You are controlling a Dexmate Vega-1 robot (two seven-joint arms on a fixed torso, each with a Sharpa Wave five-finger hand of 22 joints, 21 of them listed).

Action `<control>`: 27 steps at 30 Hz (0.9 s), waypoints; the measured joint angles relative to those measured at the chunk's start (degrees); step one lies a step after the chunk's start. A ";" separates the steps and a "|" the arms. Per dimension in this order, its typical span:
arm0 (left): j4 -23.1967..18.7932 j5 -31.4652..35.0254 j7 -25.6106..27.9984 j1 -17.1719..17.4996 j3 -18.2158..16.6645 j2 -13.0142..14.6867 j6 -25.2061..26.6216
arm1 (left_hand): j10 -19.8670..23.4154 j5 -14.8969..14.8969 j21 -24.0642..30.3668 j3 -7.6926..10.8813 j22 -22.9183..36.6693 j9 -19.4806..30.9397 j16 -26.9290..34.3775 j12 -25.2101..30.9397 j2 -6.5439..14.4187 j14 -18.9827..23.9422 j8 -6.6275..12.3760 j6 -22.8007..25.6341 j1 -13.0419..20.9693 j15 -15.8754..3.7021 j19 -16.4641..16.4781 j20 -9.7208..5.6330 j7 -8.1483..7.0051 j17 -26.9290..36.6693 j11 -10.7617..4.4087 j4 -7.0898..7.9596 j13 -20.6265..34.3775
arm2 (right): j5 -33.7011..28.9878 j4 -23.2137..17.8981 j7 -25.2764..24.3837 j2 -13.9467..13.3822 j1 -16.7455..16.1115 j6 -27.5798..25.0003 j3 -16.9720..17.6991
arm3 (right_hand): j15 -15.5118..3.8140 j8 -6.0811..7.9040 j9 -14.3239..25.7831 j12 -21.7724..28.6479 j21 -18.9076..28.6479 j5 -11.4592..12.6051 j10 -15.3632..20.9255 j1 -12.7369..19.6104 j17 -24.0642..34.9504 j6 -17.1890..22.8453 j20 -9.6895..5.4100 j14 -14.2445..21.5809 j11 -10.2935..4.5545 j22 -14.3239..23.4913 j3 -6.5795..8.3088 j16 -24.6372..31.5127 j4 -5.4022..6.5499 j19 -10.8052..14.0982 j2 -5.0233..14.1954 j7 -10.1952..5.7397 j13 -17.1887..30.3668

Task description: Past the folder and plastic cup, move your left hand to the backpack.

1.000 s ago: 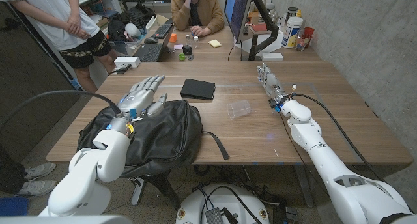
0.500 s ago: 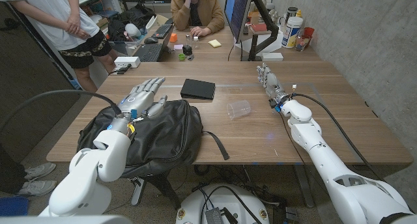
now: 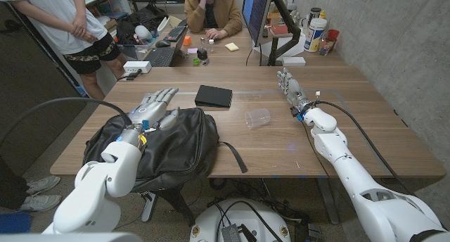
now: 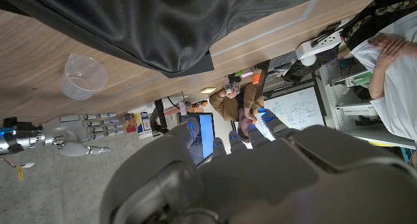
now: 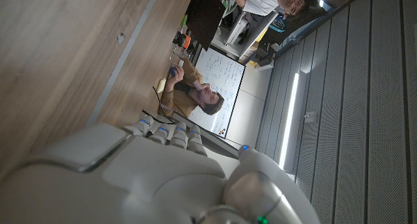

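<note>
A wooden table (image 3: pixel 281 140) fills the middle of the head view, seen from above. The largest thing on it is a black backpack (image 3: pixel 176 147), lying at about eight o'clock from the table's centre, its front edge at the table's near edge and a strap trailing toward the middle. The left robot hand (image 3: pixel 151 105) is at the backpack's far left corner, at about ten o'clock, fingers spread and reaching away from the robot; it grasps nothing, and whether it touches the fabric cannot be told. In the left wrist view the palm side of this left robot hand (image 4: pixel 260 178) is close to the camera, with the backpack (image 4: pixel 169 22) beyond it.

A black folder (image 3: pixel 213 96) lies flat at about eleven o'clock, just beyond the backpack and apart from it. A clear plastic cup (image 3: pixel 257 117) lies on its side near the table's centre, to the right of the backpack.

The right robot hand (image 3: pixel 290 87) is at about one o'clock, fingers extended and empty, well apart from the cup. People are beyond the table, one standing past its far left corner at about ten o'clock, one seated at twelve o'clock beside a monitor (image 3: pixel 256 13).
</note>
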 measured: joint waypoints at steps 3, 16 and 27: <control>-0.03 0.02 -0.25 0.01 0.18 0.17 0.35 | 0.00 0.00 -0.22 0.07 0.00 0.21 0.00 0.00 -0.07 0.00 0.00 0.00 0.53 0.00 0.02 0.02 0.00 0.00 0.00 0.06 0.00 | 0.01 0.00 0.01 -0.04 -0.04 0.00 0.01 | 0.00 0.00 0.00 0.00 0.00 0.29 0.00 0.00 0.00 0.00 0.00 0.00 0.00 0.00 0.00 0.00 0.00 0.00 0.00 0.00 0.00; -0.13 0.06 -0.96 0.30 0.68 0.79 1.99 | 0.19 0.00 -0.22 0.71 0.00 0.29 0.00 0.00 0.00 0.00 0.00 0.01 1.06 0.00 0.02 0.01 0.61 0.00 0.18 0.24 0.00 | 0.01 -0.04 0.13 -0.11 -0.09 0.00 0.02 | 0.00 0.00 0.00 0.00 0.00 0.28 0.00 0.00 0.00 0.00 0.00 0.00 0.00 0.00 0.00 0.00 0.00 0.00 0.00 0.00 0.00; -0.20 0.15 -1.76 0.30 1.01 1.46 3.33 | -0.13 0.00 -0.22 1.53 0.00 0.29 0.00 0.00 0.23 0.00 0.00 0.01 1.74 0.00 0.11 0.55 0.61 0.29 0.49 0.21 0.00 | -0.05 0.68 0.28 -0.02 0.40 0.11 -0.12 | 0.00 0.00 0.00 0.00 0.00 0.28 0.00 0.00 0.00 0.00 0.00 0.00 0.00 0.00 0.00 0.00 0.00 0.00 0.00 0.00 0.00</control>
